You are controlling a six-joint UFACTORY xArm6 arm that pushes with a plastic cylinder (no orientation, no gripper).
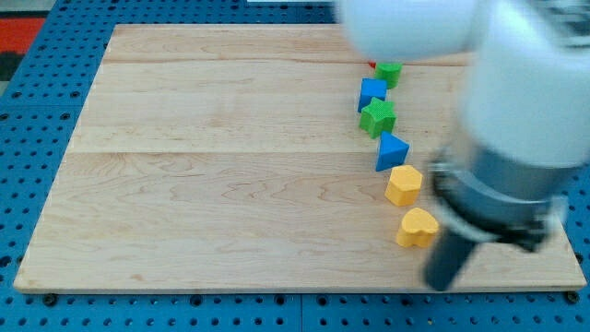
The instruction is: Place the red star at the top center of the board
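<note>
Only a red sliver [372,65] shows near the top of the wooden board [230,166], under the blurred white arm; its shape cannot be made out. Just below it a line of blocks runs down the view's right: a green block [388,74], a blue block [372,92], a green star [378,118], a blue triangle [392,150], a yellow hexagon [403,184] and a yellow heart [418,227]. My tip [441,284] is at the view's bottom right, just below and right of the yellow heart, far from the red sliver.
The blurred arm body [516,120] covers the view's upper right and hides part of the board. A blue perforated table [28,184] surrounds the board. The board's bottom edge [277,292] lies close below my tip.
</note>
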